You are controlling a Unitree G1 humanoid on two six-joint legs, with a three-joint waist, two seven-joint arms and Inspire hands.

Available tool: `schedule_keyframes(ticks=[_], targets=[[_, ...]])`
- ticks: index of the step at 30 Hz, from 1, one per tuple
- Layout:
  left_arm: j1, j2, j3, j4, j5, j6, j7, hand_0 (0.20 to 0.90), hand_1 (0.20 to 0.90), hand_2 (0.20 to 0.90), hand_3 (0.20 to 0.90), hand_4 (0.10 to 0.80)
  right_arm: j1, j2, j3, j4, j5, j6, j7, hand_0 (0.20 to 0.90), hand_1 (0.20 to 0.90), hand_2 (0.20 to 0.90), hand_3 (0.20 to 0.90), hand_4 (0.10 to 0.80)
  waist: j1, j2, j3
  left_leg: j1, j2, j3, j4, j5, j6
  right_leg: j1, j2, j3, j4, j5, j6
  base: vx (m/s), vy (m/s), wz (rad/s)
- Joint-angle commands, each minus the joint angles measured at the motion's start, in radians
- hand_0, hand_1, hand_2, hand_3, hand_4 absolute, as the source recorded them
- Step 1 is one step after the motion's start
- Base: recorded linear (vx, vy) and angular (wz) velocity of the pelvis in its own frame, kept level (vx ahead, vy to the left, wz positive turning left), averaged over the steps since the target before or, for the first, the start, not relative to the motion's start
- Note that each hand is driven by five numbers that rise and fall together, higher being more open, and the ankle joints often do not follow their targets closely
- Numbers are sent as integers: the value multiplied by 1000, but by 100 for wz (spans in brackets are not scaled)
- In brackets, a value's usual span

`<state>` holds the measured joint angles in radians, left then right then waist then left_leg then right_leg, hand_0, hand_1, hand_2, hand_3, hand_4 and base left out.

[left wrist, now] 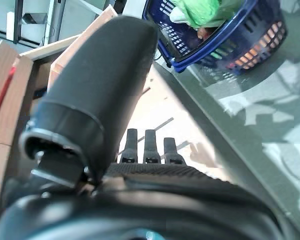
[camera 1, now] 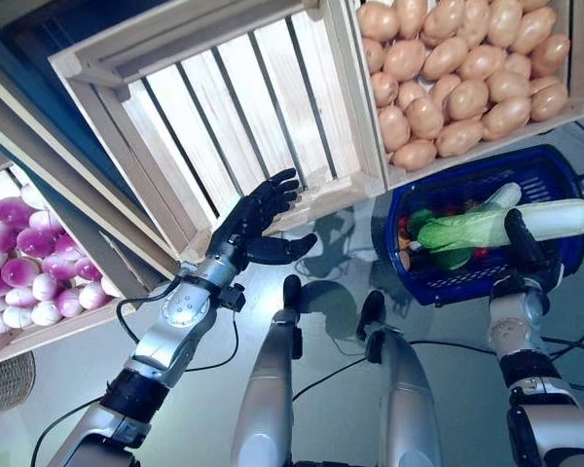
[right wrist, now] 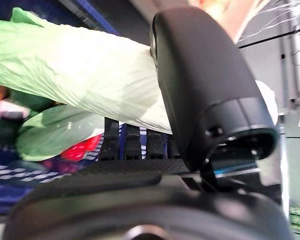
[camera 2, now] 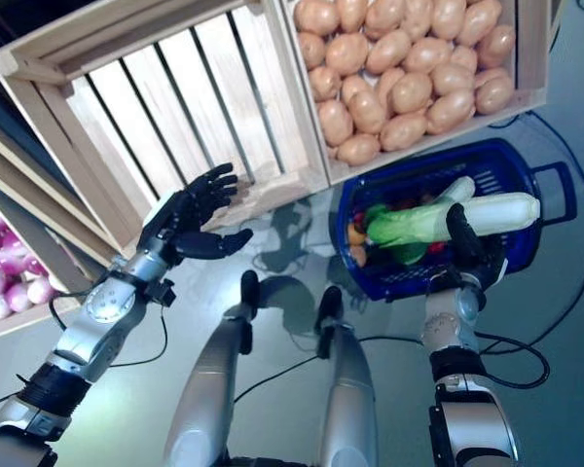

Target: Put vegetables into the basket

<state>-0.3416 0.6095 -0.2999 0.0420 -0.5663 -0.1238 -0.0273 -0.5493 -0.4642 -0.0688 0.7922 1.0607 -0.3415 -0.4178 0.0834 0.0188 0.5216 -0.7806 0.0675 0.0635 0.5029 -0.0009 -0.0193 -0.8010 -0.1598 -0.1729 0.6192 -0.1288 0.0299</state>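
While the right hand grips a long pale-green cabbage with its thumb and fingers closed around it, the vegetable lies across the blue basket, its white end reaching past the rim. To finish well, I think the hand should turn the cabbage along the basket's length and lower it onto the vegetables inside before letting go. The left hand is empty with fingers spread, in front of the empty wooden crate.

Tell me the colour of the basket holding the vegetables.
Dark blue basket, with slotted sides; the right eye view shows it best.
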Motion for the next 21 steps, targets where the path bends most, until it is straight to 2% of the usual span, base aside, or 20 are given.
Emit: schedule_keyframes(ticks=[1, 13, 20, 21], targets=[[-53, -10, 27, -146, -50, -145, -36, 900, 900, 900, 900, 800, -26, -188, -33, -49, -113, -61, -113, 300, 300, 300, 300, 400, -10, 40, -2, -53, -26, -37, 113, -102, -30, 30, -29, -36, 18, 19, 28, 0, 0, 0], [-80, 18, 16, -172, -60, -142, -84, 900, 900, 900, 900, 800, -78, -211, -20, -64, -84, 29, -140, 300, 300, 300, 300, 400, -2, 55, -2, -185, -51, -34, 228, -137, 0, -131, -38, -10, 174, 3, 23, 5, -5, 3], [-102, 9, 11, -179, -66, -129, -83, 900, 900, 900, 900, 800, -136, -207, -29, -60, -60, -18, -182, 300, 300, 300, 300, 400, 0, 67, -2, -236, -55, -40, 279, -146, 4, -186, -43, 0, 227, 1, 27, 7, 0, 2], [-107, 7, 9, -180, -68, -127, -83, 900, 900, 900, 900, 800, -147, -203, -32, -61, -41, -35, -184, 453, 453, 453, 453, 502, 1, 68, -2, -238, -57, -40, 283, -149, 4, -188, -42, 0, 229, 0, 26, 0, 0, 0]])
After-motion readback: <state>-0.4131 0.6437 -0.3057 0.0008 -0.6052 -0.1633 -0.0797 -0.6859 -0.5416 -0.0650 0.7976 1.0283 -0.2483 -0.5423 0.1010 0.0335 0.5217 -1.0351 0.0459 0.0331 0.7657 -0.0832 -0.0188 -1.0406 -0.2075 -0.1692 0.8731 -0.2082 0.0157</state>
